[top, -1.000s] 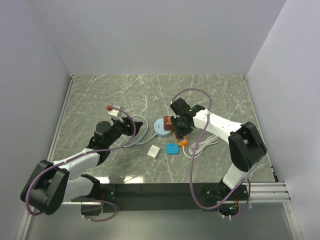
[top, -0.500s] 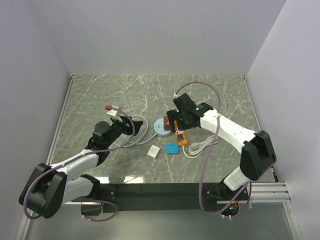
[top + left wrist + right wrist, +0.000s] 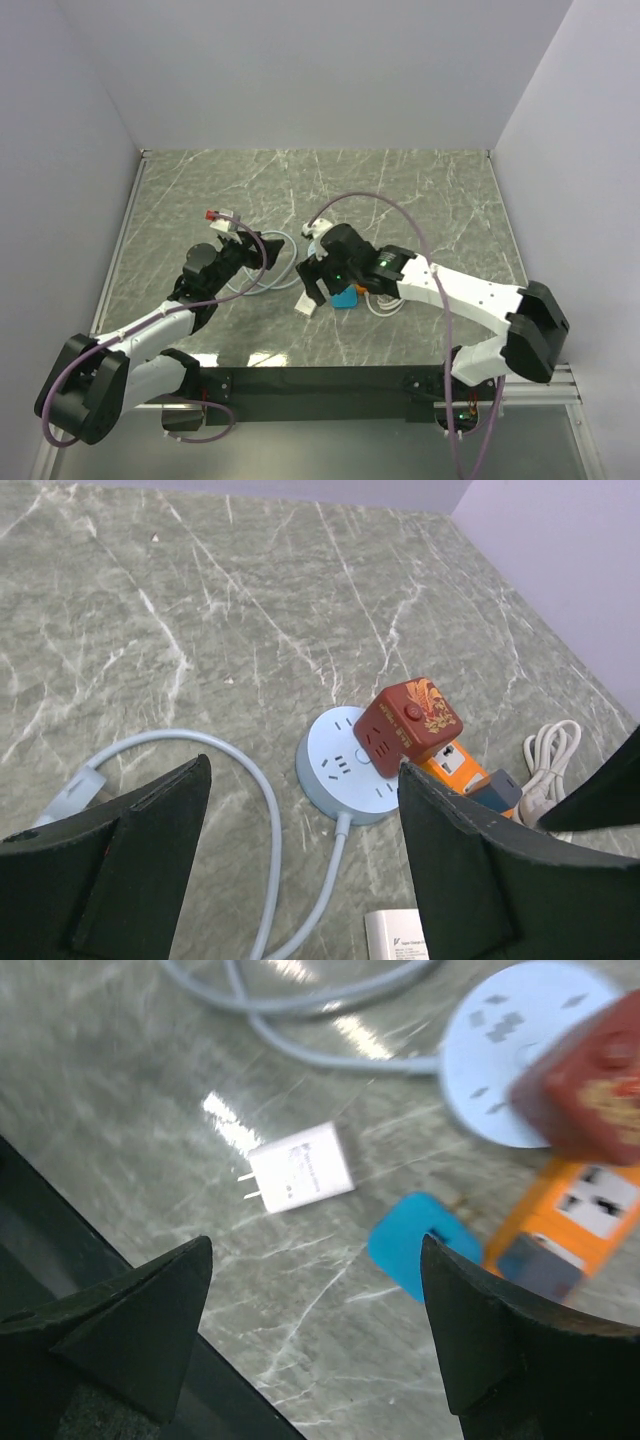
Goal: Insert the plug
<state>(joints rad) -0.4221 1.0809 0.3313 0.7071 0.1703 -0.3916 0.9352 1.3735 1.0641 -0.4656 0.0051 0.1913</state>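
Note:
The white plug (image 3: 300, 1168) lies flat on the marble table, its prongs pointing left in the right wrist view. My right gripper (image 3: 315, 1245) hovers open just above and near it (image 3: 306, 305), holding nothing. The round light-blue socket (image 3: 345, 770) lies ahead of my left gripper (image 3: 302, 767), which is open and empty. A red cube adapter (image 3: 408, 725) sits on the socket's right side. In the top view my right arm hides the socket.
An orange power strip (image 3: 455, 765) lies beside the socket, with a blue flat block (image 3: 425, 1245) near it and a coiled white cord (image 3: 548, 760) further right. The socket's pale blue cable (image 3: 250, 780) loops across the table in front of my left gripper (image 3: 240, 250).
My right gripper opened, left the red cube on the socket and swung left and nearer, over the white plug. My left gripper opened slightly wider and barely moved.

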